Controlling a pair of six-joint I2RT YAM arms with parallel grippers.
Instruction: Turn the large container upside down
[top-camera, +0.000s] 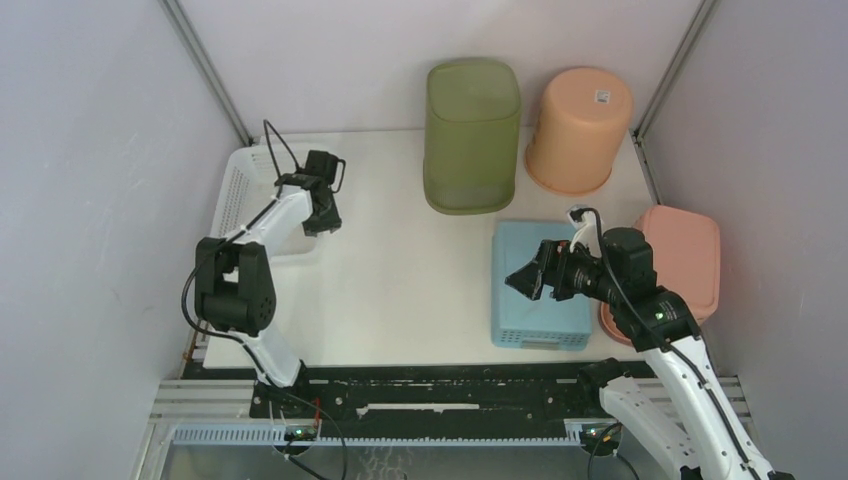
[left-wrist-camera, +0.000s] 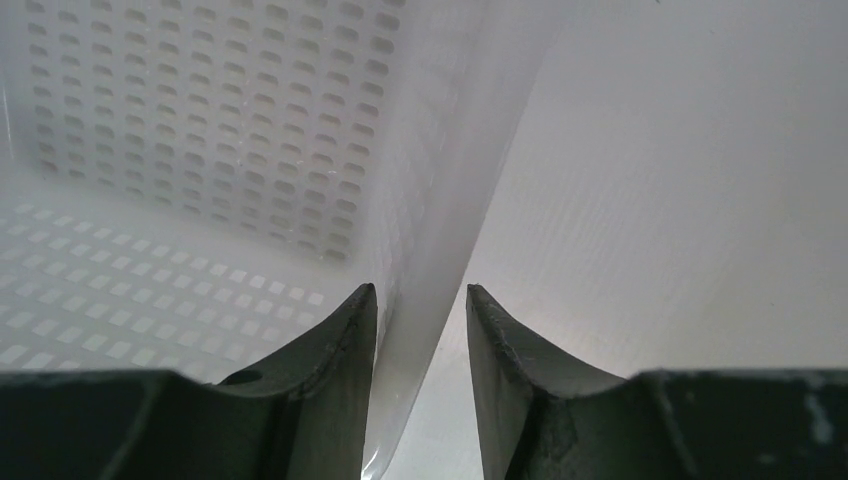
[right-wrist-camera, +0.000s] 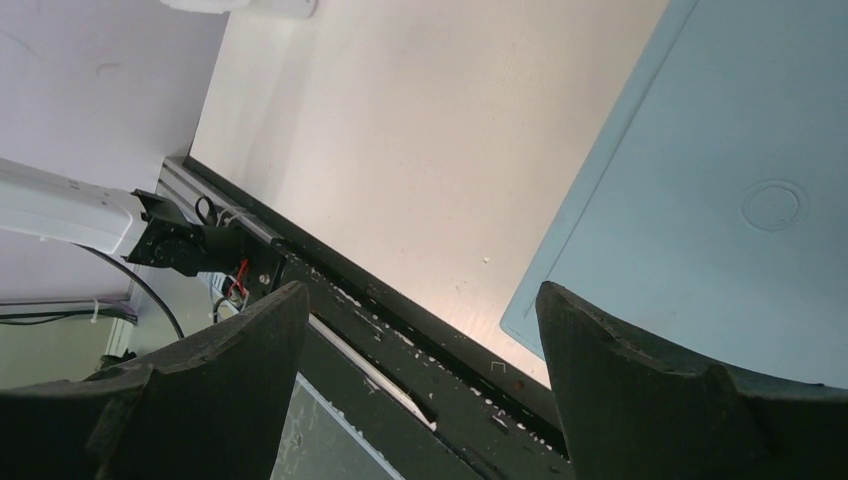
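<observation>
Left claw (left-wrist-camera: 418, 292): straddled basket (left-wrist-camera: 200, 130) wall half-open, not yet clamped, for flip leverage. Right claw (right-wrist-camera: 420, 292): hung released, idle.

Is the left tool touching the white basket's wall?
Cannot tell. Left wrist view: the white basket's wall sits inside the left tool, close to both fingers, but neither contact nor gap is plain.

white basket (top-camera: 240, 185): well left of the blue container (top-camera: 540, 320); right wall partly hidden under the left gripper (top-camera: 322, 225).
basket wall (left-wrist-camera: 440, 180): blurred; contact with the fingers (left-wrist-camera: 335, 390) cannot be told.
blue container: right edge partly covered by the right gripper (top-camera: 516, 282).
pink container (top-camera: 695, 250): just right of the blue container, partly behind the right arm (top-camera: 650, 300).
sticker (top-camera: 603, 97): on the orange bucket (top-camera: 575, 135) behind the blue container, too small to read.
</observation>
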